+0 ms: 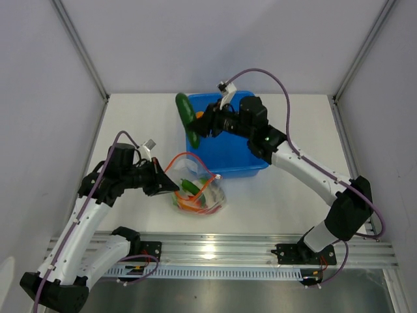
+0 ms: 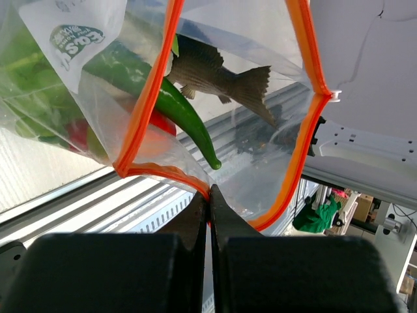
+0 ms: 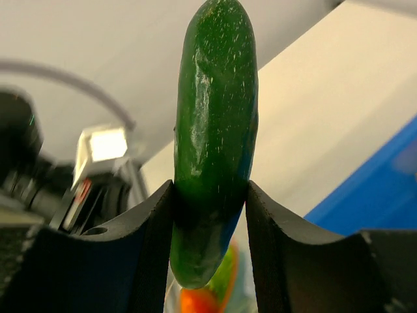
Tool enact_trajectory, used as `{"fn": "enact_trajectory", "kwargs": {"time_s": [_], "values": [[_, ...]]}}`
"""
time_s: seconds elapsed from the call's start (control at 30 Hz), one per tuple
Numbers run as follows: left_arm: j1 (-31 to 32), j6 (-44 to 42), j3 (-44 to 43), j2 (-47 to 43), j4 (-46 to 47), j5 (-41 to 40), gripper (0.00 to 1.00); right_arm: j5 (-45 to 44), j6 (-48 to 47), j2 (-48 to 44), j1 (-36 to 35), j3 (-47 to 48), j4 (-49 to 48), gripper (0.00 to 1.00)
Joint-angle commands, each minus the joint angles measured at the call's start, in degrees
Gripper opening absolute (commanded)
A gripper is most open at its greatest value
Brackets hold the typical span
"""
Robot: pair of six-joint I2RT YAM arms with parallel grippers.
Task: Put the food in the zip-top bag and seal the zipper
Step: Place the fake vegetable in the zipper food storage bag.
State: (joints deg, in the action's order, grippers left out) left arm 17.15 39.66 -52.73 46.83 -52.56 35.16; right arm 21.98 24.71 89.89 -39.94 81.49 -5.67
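The clear zip-top bag (image 1: 199, 189) lies in front of the blue tub, mouth held open, its red-orange zipper (image 2: 144, 107) looping around the opening. Inside I see a grey fish (image 2: 208, 72), a green chili (image 2: 176, 107) and red food (image 2: 81, 134). My left gripper (image 1: 171, 185) is shut on the zipper edge (image 2: 208, 195) at the bag's left. My right gripper (image 1: 199, 124) is shut on a thick dark green cucumber (image 1: 184, 109), held above the tub's left rim. In the right wrist view the cucumber (image 3: 215, 130) stands between the fingers, the bag blurred below.
The blue tub (image 1: 241, 160) stands mid-table behind the bag, under my right arm. A metal rail (image 1: 215, 251) runs along the near table edge. White walls close the left, right and back sides.
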Motion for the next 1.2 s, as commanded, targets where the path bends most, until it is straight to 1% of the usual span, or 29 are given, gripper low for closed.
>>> {"fn": "enact_trajectory", "kwargs": {"time_s": [0.0, 0.07, 0.17, 0.4, 0.6, 0.67, 0.87, 0.97, 1.0, 1.13, 1.17], "values": [[-0.4, 1.4, -3.3, -0.1, 2.3, 0.4, 0.01, 5.4, -5.7, -4.5, -3.6, -3.7, 1.9, 0.00], [-0.4, 1.6, -3.5, 0.2, 2.1, 0.4, 0.01, 5.3, -7.0, -5.4, -6.4, -4.6, 3.0, 0.00], [-0.4, 1.6, -4.0, 0.3, 2.0, 0.2, 0.01, 4.2, -9.9, -6.3, -9.2, -5.1, 7.5, 0.00], [-0.4, 1.5, -5.1, 0.6, 1.8, -0.5, 0.00, 4.0, -13.0, -10.0, -11.6, -11.1, 12.0, 0.00], [-0.6, 1.0, -4.8, 0.3, 1.2, -1.2, 0.01, 3.3, -15.9, -12.9, -12.9, -14.2, 15.5, 0.00], [-0.7, 0.9, -4.8, 0.2, 1.0, -1.3, 0.01, 4.6, -18.2, -14.1, -13.0, -14.6, 18.0, 0.00], [-0.9, 0.2, -4.9, -0.2, 0.0, -1.6, 0.01, 6.1, -23.7, -14.0, -13.4, -13.1, 25.2, 0.00], [-0.9, 0.2, -4.9, -0.5, -0.1, -1.8, 0.01, 6.8, -24.4, -13.2, -14.1, -11.8, 28.9, 0.00], [-0.9, 0.2, -4.8, -0.6, -0.1, -1.8, 0.01, 6.4, -26.6, -12.9, -14.5, -11.0, 29.8, 0.00], [-1.0, 0.6, -4.7, -0.8, 0.0, -1.7, 0.01, 5.1, -28.4, -11.1, -16.0, -8.8, 34.3, 0.01], [-1.0, 0.5, -4.7, -0.8, 0.0, -1.6, 0.01, 4.1, -28.5, -10.9, -16.5, -8.5, 34.5, 0.09]]}}
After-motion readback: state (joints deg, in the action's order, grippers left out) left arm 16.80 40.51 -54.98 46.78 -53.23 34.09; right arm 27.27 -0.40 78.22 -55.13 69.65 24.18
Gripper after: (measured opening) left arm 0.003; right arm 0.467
